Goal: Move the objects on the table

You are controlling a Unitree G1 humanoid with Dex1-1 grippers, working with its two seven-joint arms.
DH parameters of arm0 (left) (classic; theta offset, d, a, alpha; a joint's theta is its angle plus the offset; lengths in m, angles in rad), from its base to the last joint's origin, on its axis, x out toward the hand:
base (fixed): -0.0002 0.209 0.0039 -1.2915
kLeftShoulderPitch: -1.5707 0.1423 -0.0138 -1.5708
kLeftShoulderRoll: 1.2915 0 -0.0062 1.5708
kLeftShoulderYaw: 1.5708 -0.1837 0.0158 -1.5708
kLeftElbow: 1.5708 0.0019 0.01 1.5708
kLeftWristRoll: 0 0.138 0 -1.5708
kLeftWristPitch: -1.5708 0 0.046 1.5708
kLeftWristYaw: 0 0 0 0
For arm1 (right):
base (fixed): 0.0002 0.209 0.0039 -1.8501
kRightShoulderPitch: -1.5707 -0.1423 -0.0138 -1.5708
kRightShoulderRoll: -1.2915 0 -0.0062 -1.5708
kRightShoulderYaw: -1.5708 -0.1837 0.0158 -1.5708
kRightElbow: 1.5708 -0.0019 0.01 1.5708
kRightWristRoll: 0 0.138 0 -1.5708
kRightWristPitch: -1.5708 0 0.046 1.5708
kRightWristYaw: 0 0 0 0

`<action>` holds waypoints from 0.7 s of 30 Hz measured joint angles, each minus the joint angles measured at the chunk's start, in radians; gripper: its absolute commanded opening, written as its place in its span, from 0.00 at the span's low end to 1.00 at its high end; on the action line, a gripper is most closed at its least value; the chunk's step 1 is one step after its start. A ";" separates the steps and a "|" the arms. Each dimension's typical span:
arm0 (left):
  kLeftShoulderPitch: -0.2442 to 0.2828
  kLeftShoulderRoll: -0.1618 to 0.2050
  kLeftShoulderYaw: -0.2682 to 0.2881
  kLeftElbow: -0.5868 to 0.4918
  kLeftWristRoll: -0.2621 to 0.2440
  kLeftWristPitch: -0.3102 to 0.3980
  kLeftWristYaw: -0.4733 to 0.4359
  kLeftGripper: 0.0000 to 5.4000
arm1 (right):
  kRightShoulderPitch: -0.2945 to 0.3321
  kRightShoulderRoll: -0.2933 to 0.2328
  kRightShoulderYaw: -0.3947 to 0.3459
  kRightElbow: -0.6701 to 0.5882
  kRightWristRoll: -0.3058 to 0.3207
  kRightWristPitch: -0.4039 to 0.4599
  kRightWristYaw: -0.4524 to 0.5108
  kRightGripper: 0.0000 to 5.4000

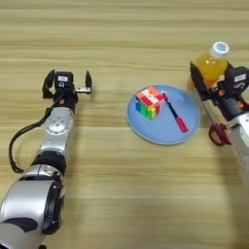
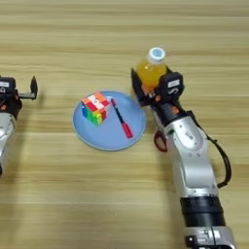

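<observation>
Left gripper [image 1: 68, 82]: at the left of the desk [image 1: 121, 194], jaws apart, holding nothing, resting over bare wood well apart from the plate.

Blue plate [image 1: 160, 133]: round, at the centre of the desk, between the two arms.

Puzzle cube [image 1: 150, 102]: multicoloured, on the left part of the plate, one corner turned toward the near side.

Pen [image 1: 175, 115]: thin, black in the middle and red at both ends, lying on the plate just right of the cube, slanting from far-left to near-right.

Orange-juice bottle [image 2: 151, 68]: small, white cap, upright, just beyond the far-right rim of the plate.

Right gripper [image 2: 150, 87]: at the right of the plate, jaws clamped on the bottle's lower body, one black finger [image 2: 136, 86] showing on the bottle's left side.

Scissors [image 1: 219, 132]: red handles, lying on the desk right of the plate, partly hidden under the right arm.
</observation>
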 measured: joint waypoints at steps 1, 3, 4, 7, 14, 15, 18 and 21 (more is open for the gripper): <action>0.000 0.000 0.000 0.000 0.000 0.000 0.000 1.00 | 0.011 0.003 0.022 -0.018 0.005 0.005 0.021 0.65; 0.000 -0.001 0.000 0.000 0.000 0.000 0.001 1.00 | 0.032 0.003 0.059 -0.053 0.009 0.026 0.056 0.65; 0.000 -0.001 -0.001 0.000 0.000 0.000 0.001 1.00 | 0.043 0.004 0.074 -0.063 0.011 0.031 0.072 0.65; 0.000 -0.003 -0.002 0.000 0.001 0.000 0.006 1.00 | 0.079 0.005 0.139 -0.121 0.028 0.072 0.120 0.64; 0.000 -0.007 -0.004 0.000 0.001 0.000 0.015 1.00 | 0.115 0.029 0.276 -0.209 0.093 0.192 0.204 0.64; 0.000 -0.007 -0.004 0.000 0.002 0.000 0.016 1.00 | 0.122 0.029 0.289 -0.210 0.102 0.203 0.211 0.64; 0.000 -0.007 -0.004 0.000 0.002 0.000 0.016 1.00 | 0.141 0.029 0.319 -0.211 0.108 0.223 0.229 0.64; 0.000 -0.007 -0.004 0.000 0.002 0.000 0.017 1.00 | 0.158 0.032 0.353 -0.210 0.111 0.245 0.241 0.64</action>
